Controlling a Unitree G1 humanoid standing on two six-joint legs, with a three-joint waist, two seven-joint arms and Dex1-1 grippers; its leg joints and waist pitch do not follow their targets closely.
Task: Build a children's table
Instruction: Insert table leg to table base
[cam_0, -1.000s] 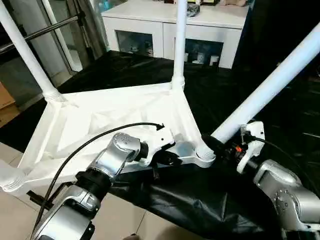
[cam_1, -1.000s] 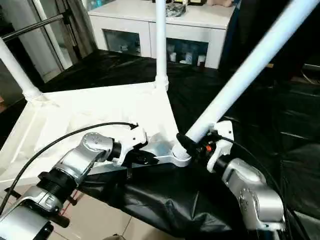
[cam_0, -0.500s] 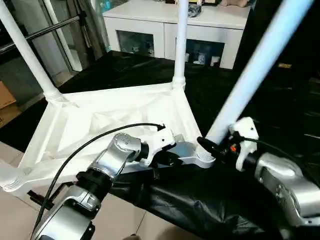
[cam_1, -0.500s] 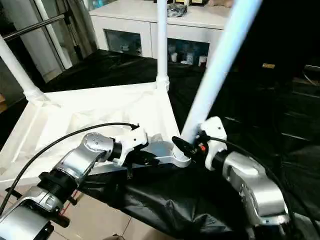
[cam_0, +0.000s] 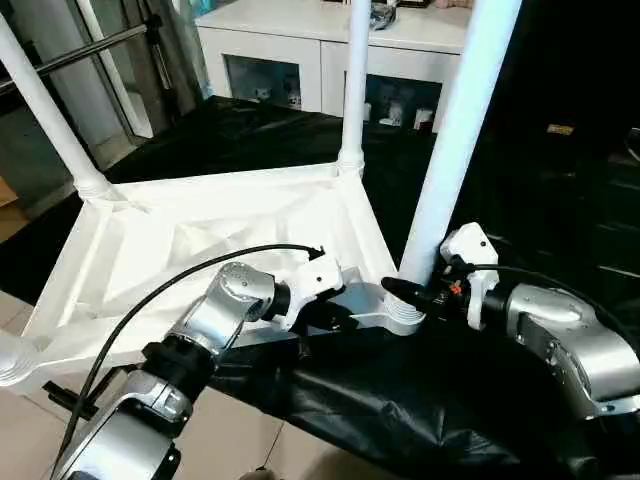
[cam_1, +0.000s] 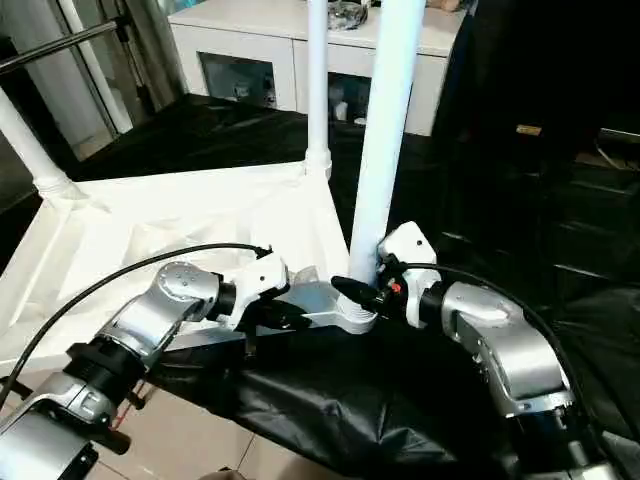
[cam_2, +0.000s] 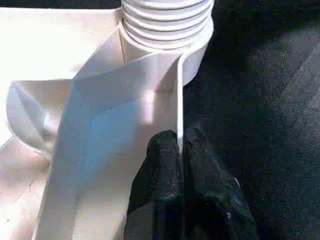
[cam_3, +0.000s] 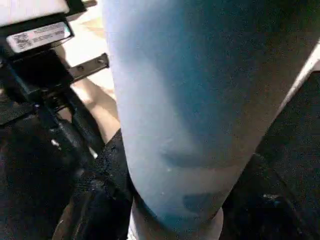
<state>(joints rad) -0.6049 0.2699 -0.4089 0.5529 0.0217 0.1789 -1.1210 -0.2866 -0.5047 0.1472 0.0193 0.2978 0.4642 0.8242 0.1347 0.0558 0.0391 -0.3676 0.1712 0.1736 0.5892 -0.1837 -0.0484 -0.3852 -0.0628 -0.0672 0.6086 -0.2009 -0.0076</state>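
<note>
- Left eye view: the children's table is seen lying upside down on black sheeting, its ribbed underside turned up; the near left corner is cut off by the picture's edge.
- Three legs are seen standing in their sockets: a far leg, a left leg and the near leg at the near right corner; the tops of all three are cut off by the upper edge.
- A fourth socket end is glimpsed at the left edge, but little of it can be made out.
- The left tool is placed at the near rim of the top, just beside the near right socket; in the left wrist view its two black fingers are seen pressed together on the thin rim wall, with the ribbed socket collar beyond.
- The right tool is held at the foot of the near leg, just above the socket; its fingers are seen set apart on either side of the tube, and in the right wrist view the tube is so near that the far finger is hidden.
- How deep the leg's end sits in the socket cannot be told.
- A white glass-door cabinet is seen behind, partly hidden by the legs.
</note>
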